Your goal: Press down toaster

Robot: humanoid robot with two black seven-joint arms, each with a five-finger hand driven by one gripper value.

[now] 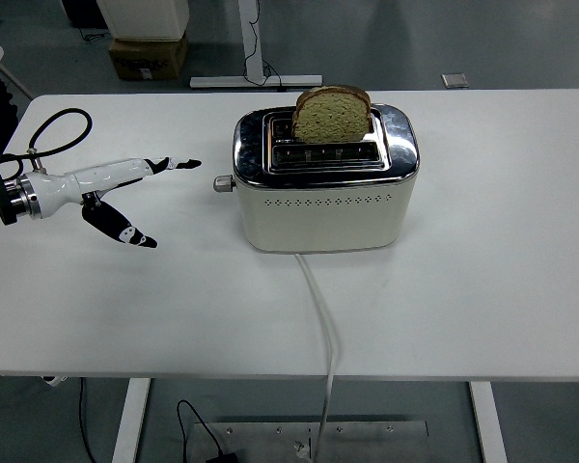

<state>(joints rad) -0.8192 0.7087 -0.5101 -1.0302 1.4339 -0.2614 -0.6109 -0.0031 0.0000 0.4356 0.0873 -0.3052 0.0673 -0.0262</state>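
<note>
Reaching in from nine o'clock, the left hand (pixel 125 188) hangs over the white surface (pixel 482 289) with its fingers (pixel 179 163) stretched out straight and held apart from the thumb (pixel 125 231), which angles down toward five o'clock; it holds nothing. The fingertips point toward three o'clock, at the toaster's lever knob (pixel 220 183), and stop a short way from it without touching. Behind the hand, the black forearm runs back to the picture's left edge, where a black cable (pixel 53 130) loops above the wrist.

The toaster (pixel 323 198) stands near the middle of the surface, a little toward twelve o'clock. Its body is cream with a row of small holes along the front, and its top is shiny metal with two slots. The small round lever knob sticks out of the end at nine o'clock, high up near the metal top. A slice of brown bread (pixel 332 116) stands upright in the far slot, most of it showing above the rim; the near slot is open. A white cord (pixel 320 318) leaves the toaster's front base at six o'clock, runs over the near edge of the surface and drops to the floor.

Beyond the far edge, at eleven o'clock, a cardboard box (pixel 147 56) sits on the floor.
</note>
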